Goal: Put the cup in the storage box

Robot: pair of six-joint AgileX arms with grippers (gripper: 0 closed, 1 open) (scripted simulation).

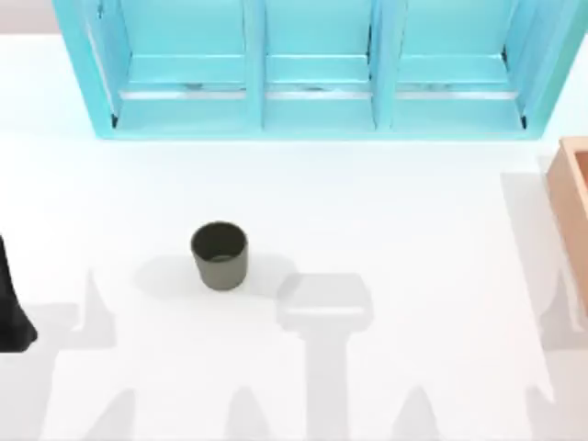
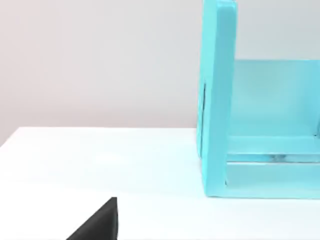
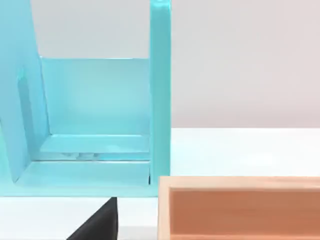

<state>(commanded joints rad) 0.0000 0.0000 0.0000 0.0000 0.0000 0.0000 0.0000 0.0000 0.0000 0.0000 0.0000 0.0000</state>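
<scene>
The small dark olive-grey cup (image 1: 219, 255) stands upright on the white table, left of the middle. The tan storage box (image 1: 574, 188) sits at the table's right edge, cut off by the top view. In the right wrist view the storage box's far wall (image 3: 240, 207) lies in front of the camera. A dark part of my left arm (image 1: 13, 308) is parked at the table's left edge, well away from the cup. A dark corner of the left gripper (image 2: 100, 224) and one of the right gripper (image 3: 100, 224) show in their wrist views.
A big light-blue shelf unit (image 1: 312, 73) with three compartments spans the back of the table. Its left end (image 2: 220, 100) and its right end (image 3: 160, 95) stand ahead of the wrist cameras. White tabletop (image 1: 413, 239) lies between cup and box.
</scene>
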